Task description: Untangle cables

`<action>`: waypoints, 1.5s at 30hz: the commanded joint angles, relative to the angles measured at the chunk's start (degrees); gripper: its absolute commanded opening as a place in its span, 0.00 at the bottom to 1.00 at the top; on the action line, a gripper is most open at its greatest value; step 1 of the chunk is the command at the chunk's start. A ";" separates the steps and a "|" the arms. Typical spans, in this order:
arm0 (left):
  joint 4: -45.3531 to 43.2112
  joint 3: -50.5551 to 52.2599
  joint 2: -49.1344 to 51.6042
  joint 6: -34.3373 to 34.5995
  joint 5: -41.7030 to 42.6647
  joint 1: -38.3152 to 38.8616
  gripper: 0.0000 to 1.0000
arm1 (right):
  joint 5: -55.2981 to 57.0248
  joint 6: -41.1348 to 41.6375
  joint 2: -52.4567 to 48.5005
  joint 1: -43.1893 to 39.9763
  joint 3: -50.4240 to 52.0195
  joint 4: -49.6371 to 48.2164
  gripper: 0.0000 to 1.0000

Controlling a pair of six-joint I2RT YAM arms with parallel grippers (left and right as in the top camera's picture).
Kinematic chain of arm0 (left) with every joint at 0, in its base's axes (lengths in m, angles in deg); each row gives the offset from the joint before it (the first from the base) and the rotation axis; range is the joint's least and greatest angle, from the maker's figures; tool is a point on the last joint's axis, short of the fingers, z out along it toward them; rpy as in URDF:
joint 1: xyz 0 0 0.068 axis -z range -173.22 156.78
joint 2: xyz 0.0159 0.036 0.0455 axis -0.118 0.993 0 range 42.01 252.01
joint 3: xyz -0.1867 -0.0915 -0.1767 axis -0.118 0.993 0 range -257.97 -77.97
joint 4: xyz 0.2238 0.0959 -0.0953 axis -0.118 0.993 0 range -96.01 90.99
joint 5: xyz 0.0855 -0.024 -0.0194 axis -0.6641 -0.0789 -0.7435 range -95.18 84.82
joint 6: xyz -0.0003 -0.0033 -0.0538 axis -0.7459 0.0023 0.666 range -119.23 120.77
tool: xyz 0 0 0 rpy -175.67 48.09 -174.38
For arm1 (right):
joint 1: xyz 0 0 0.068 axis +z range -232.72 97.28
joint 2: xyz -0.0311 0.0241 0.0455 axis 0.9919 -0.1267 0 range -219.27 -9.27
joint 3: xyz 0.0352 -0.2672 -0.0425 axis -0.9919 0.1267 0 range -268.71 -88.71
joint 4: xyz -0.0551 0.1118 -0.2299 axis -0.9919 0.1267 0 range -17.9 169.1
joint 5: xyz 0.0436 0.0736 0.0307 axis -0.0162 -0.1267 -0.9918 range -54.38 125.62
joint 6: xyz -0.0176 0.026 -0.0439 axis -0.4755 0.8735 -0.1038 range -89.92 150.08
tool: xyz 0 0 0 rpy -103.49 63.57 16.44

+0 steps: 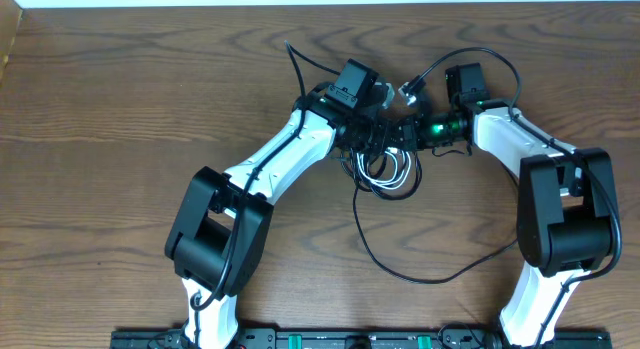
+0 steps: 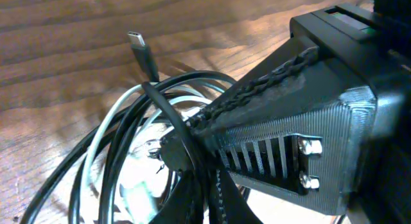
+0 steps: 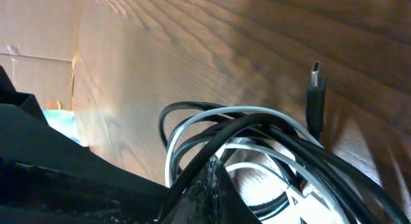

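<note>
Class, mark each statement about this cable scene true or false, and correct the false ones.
1. The cables lie in three separate piles. False: they are looped together in one bundle.
2. A white cable runs among black ones. True.
3. The plug sits in a socket. False: it is free, above the wooden table.
4. The left arm and right arm both reach the bundle. True.

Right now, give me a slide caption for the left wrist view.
Black and white cables tangled above the wooden table, one plug end raised, the right gripper closed on the bundle.
</note>
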 commanded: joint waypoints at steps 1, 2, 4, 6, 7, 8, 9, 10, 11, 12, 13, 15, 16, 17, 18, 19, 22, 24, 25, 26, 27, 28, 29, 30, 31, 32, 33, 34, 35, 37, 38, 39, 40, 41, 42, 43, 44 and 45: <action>-1.01 0.00 -1.05 0.35 -0.74 0.22 0.08 | -6.84 -1.20 0.61 0.39 -0.07 -0.11 0.01; -1.25 -0.02 -1.05 0.57 -0.76 0.22 0.07 | -6.86 -1.20 0.61 0.13 -0.07 -0.11 0.01; -1.44 0.00 -1.03 2.75 -2.60 0.22 0.07 | -6.86 -1.20 0.61 -0.87 -0.07 0.26 0.01; -1.40 -0.02 -1.03 5.68 -6.01 0.24 0.07 | -6.86 -1.20 0.76 -2.36 -0.07 1.53 0.01; -1.60 0.00 -1.03 7.30 -8.13 0.22 0.07 | -6.86 -1.22 1.29 -3.82 -0.07 2.99 0.01; -1.84 0.00 -1.03 8.15 -9.05 0.22 0.07 | -6.86 -1.86 1.73 -4.57 -0.07 3.91 0.01; -2.10 -0.02 -1.03 8.85 -9.68 0.22 0.07 | -6.84 -2.78 2.43 -5.20 -0.07 4.87 0.02; -2.62 0.00 -1.03 9.42 -10.10 0.22 0.07 | -6.82 -4.00 3.13 -5.60 -0.07 5.66 0.02; -3.19 0.00 -0.96 9.86 -10.56 0.22 0.07 | -6.75 -4.74 3.76 -5.81 -0.07 6.16 0.04; -3.82 0.00 -0.94 10.73 -11.37 0.22 0.07 | -5.55 -5.51 4.83 -5.86 -0.07 7.02 0.08; -4.20 0.00 -0.87 11.21 -11.91 0.22 0.07 | -4.66 -5.86 5.33 -5.86 -0.07 7.41 0.09; -4.85 0.00 -0.70 13.22 -14.05 0.22 0.07 | -2.32 -8.20 6.88 -5.33 -0.07 9.01 0.18; -4.90 0.00 -0.66 14.29 -15.23 0.22 0.07 | -1.64 -9.31 7.48 -4.98 -0.07 9.70 0.22; -4.85 0.00 -0.59 15.67 -16.55 0.22 0.07 | -1.16 -10.71 8.00 -4.59 -0.07 10.36 0.25; -4.83 0.00 -0.50 16.96 -17.86 0.22 0.07 | -0.98 -12.46 8.50 -4.09 -0.07 10.97 0.27; -4.83 0.00 -0.48 17.77 -18.73 0.17 0.07 | -0.92 -14.51 8.87 -3.52 -0.07 11.54 0.31; -4.83 0.00 -0.09 20.59 -20.92 -0.11 0.07 | 3.52 -16.87 9.07 -1.07 -0.07 11.91 0.40; -4.81 0.00 0.22 21.07 -20.92 -0.46 0.07 | 7.65 -17.03 9.07 0.22 -0.07 11.93 0.44; -4.76 0.00 0.42 21.35 -20.92 -0.72 0.07 | 8.87 -17.75 9.07 0.81 -0.07 12.17 0.47; -4.50 0.00 0.83 22.36 -20.83 -1.46 0.07 | 10.34 -21.11 9.05 2.16 -0.07 13.05 0.48; -4.35 0.00 0.90 22.75 -20.61 -1.84 0.07 | 10.80 -22.62 9.05 2.82 -0.07 13.51 0.49; -4.13 0.00 1.03 22.93 -20.22 -2.32 0.07 | 11.26 -23.87 9.05 3.65 -0.07 13.81 0.49; -3.89 0.00 1.03 22.95 -19.78 -2.75 0.08 | 11.82 -24.68 9.05 4.50 -0.07 13.84 0.49; -3.48 0.00 1.01 23.06 -19.52 -3.19 0.09 | 12.63 -24.79 9.05 5.20 -0.07 13.77 0.50; -3.08 0.00 1.01 23.06 -19.52 -3.56 0.15 | 13.88 -24.76 9.05 5.88 -0.07 13.62 0.50; -2.56 0.00 1.01 23.04 -19.58 -3.91 0.24 | 15.65 -24.76 9.05 6.67 -0.07 13.57 0.50; -2.16 0.00 1.01 23.04 -19.58 -4.17 0.28 | 16.76 -24.76 9.05 7.21 -0.07 13.57 0.50; -1.53 0.00 1.03 23.04 -19.58 -4.52 0.30 | 18.27 -24.79 9.05 8.04 -0.07 13.60 0.50; -1.14 0.00 1.01 23.02 -19.61 -4.79 0.33 | 19.58 -24.79 9.05 8.79 -0.07 13.60 0.50; -0.66 0.00 1.01 22.99 -19.58 -5.22 0.34 | 22.23 -25.53 9.05 10.54 -0.07 13.60 0.50; -0.59 0.00 1.01 22.80 -19.58 -5.33 0.35 | 23.23 -26.01 9.05 11.26 -0.07 13.62 0.49; -0.55 0.00 1.01 22.75 -19.61 -5.42 0.35 | 24.74 -26.27 9.05 12.26 -0.07 13.60 0.48; -0.48 0.00 1.01 22.64 -19.61 -5.49 0.36 | 26.25 -26.27 9.05 13.03 -0.07 13.51 0.47; -0.39 0.00 1.01 22.56 -19.61 -5.53 0.35 | 29.64 -26.27 9.05 14.51 -0.07 13.16 0.42; -0.17 0.00 1.01 22.56 -19.61 -5.53 0.35 | 30.88 -26.27 9.05 15.15 -0.07 13.11 0.41; 0.24 0.00 1.01 22.56 -19.61 -5.51 0.35 | 32.02 -26.27 9.05 15.82 -0.07 13.11 0.41; 0.68 0.00 1.03 22.56 -19.61 -5.51 0.35 | 32.68 -26.29 9.05 16.41 -0.07 13.11 0.40; 1.16 0.00 1.03 22.56 -19.63 -5.51 0.35 | 33.07 -26.34 9.05 16.90 -0.07 13.09 0.40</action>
